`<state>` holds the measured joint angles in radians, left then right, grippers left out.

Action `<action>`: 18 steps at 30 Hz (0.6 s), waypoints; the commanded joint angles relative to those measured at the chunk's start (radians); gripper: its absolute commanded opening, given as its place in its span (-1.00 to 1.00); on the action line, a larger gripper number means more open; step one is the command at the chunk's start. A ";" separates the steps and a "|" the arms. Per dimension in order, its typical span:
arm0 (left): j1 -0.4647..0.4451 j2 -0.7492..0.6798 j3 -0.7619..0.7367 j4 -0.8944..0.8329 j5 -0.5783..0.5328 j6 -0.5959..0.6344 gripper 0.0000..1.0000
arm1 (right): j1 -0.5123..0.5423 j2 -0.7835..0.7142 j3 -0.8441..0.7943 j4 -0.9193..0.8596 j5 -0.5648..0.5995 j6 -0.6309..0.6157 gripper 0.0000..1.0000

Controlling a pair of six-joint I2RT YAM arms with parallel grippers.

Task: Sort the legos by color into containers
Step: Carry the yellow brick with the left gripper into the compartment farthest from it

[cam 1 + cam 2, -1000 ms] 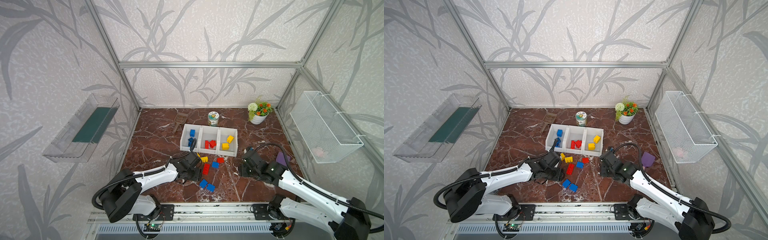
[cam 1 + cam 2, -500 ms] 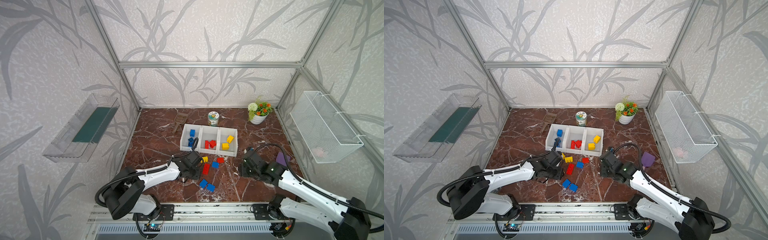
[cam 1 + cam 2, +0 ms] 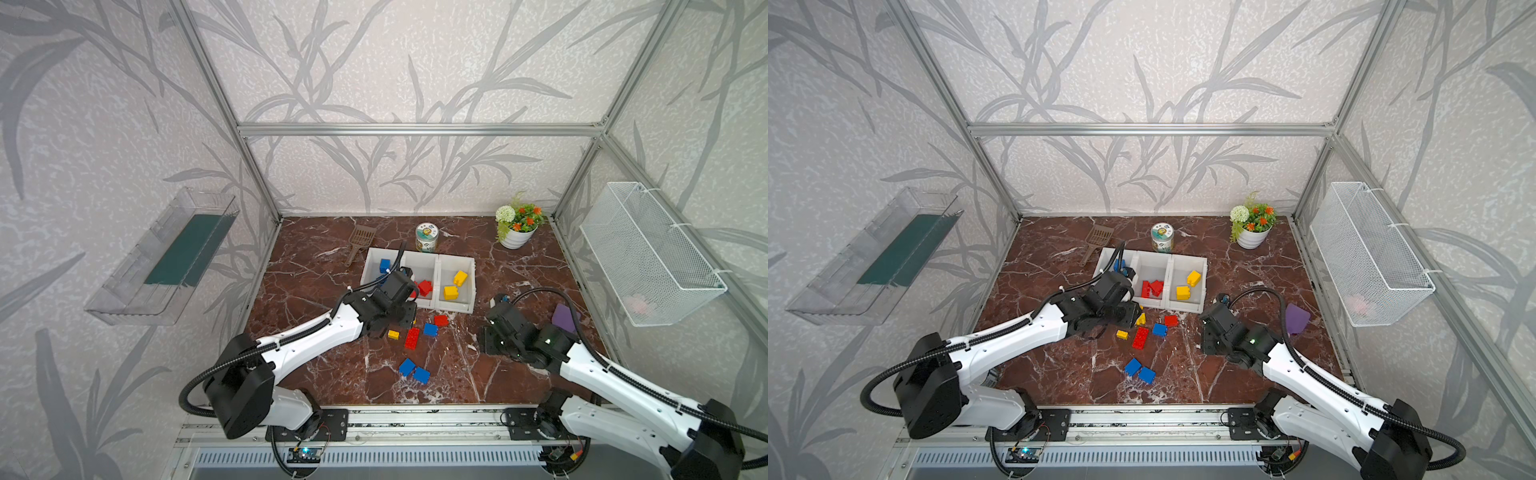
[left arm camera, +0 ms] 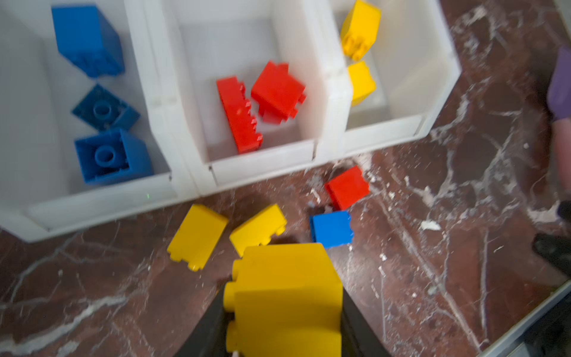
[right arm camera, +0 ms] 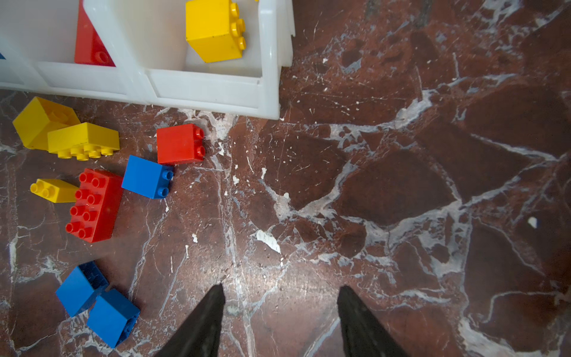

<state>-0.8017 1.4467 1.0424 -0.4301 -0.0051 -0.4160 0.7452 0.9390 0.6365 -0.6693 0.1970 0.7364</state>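
**Yellow brick in the left pincer, its bin off to the right**

The left pincer (image 4: 282, 309) is clamped on a yellow brick (image 4: 284, 275), held above the desk (image 5: 401, 185) just in front of the bins (image 3: 438, 266). In the left wrist view it faces the red bin (image 4: 262, 163), with the blue bin (image 4: 92, 204) on one side. The yellow bin (image 4: 383, 136) is at the other end of the row, ahead and to the robot's right. So I judge the carry goes right and forward over that front wall. The right pincer (image 5: 281, 287) hovers over bare desk with its jaws apart. It is nearer the yellow bin but holds nothing. Loose bricks (image 5: 94, 205) in all three colours lie on the desk before the bins.
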 commanded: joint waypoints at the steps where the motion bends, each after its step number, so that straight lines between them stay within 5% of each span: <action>1: 0.004 0.109 0.129 0.002 0.041 0.100 -0.26 | 0.006 -0.028 -0.010 -0.038 0.022 0.015 0.20; 14: 0.004 0.563 0.635 -0.019 0.181 0.184 -0.25 | 0.010 -0.117 -0.018 -0.100 0.023 0.029 0.19; 18: 0.004 0.666 0.759 -0.047 0.206 0.174 -0.06 | 0.011 -0.123 -0.011 -0.113 0.021 0.028 0.18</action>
<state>-0.8017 2.0758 1.7351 -0.4358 0.1658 -0.2607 0.7498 0.8276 0.6315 -0.7444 0.2024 0.7559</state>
